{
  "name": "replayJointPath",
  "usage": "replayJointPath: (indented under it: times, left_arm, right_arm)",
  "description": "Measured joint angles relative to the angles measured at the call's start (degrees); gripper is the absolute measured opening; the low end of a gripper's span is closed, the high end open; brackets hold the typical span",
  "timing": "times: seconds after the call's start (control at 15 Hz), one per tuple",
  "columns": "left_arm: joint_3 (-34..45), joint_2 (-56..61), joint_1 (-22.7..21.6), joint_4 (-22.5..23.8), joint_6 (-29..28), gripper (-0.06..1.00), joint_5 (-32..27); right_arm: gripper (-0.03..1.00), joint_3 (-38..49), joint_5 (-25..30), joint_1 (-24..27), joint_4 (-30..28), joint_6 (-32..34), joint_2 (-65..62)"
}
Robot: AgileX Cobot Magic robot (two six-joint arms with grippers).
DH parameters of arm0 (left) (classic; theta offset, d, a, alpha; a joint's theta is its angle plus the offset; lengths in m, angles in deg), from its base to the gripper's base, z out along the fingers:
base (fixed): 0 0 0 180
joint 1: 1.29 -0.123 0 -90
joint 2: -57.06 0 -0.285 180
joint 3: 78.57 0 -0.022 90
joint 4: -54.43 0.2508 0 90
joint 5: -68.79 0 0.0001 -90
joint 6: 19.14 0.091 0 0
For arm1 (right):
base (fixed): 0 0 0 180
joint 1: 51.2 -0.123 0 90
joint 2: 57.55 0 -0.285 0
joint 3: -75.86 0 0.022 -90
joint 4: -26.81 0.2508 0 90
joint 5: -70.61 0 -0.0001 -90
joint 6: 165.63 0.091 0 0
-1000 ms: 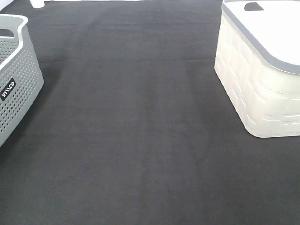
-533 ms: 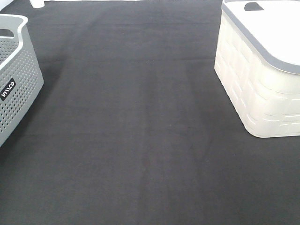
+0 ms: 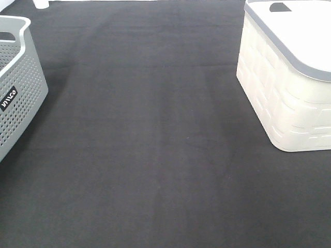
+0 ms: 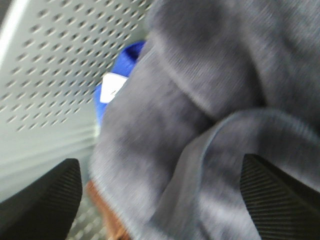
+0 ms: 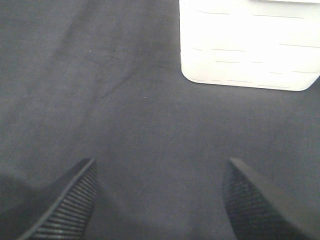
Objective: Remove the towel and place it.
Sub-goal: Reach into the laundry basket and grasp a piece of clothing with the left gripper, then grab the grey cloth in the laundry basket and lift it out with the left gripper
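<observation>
Towel (image 4: 210, 100) bunched beside basket wall (image 4: 45, 75), between left end effector (image 4: 162, 200) fingers (image 4: 45, 200).

Grey basket (image 3: 20, 93) L, cream lidded bin (image 3: 289, 98) R, black mat (image 3: 155, 155).

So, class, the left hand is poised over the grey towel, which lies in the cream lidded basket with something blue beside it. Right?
No: the towel lies in the perforated grey basket instead; the left wrist view shows that basket's holed wall right beside the towel. The left hand is indeed poised over it, with something blue beside it.
</observation>
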Motion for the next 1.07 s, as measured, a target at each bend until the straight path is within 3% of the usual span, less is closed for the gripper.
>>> replayJointPath:
  times: [0.07,0.2,0.33,0.67,0.8,0.87,1.07]
  left_arm:
    - [-0.06,-0.80,0.23,-0.11,0.00,0.79,-0.29]
    - [-0.29,-1.32,0.29,-0.29,-0.69,0.60,-0.34]
    - [-0.29,-1.32,0.29,-0.29,-1.15,0.49,-0.34]
    - [-0.29,-1.32,0.29,-0.40,-2.58,0.42,-0.34]
    - [-0.29,-1.32,0.29,-0.40,-2.58,0.20,-0.46]
    - [-0.29,-1.32,0.29,-0.34,-2.58,0.03,-0.40]
    - [-0.29,-1.09,0.29,-0.23,-2.58,0.00,-1.83]
  right_arm:
    - [0.69,0.00,0.00,0.00,0.00,0.00,0.00]
    - [0.69,0.00,0.00,0.00,0.00,0.00,0.00]
    - [0.69,0.00,0.00,0.00,0.00,0.00,0.00]
    - [0.69,0.00,0.00,0.00,0.00,0.00,0.00]
    - [0.69,0.00,0.00,0.00,0.00,0.00,0.00]
    - [0.69,0.00,0.00,0.00,0.00,0.00,0.00]
    - [0.69,0.00,0.00,0.00,0.00,0.00,0.00]
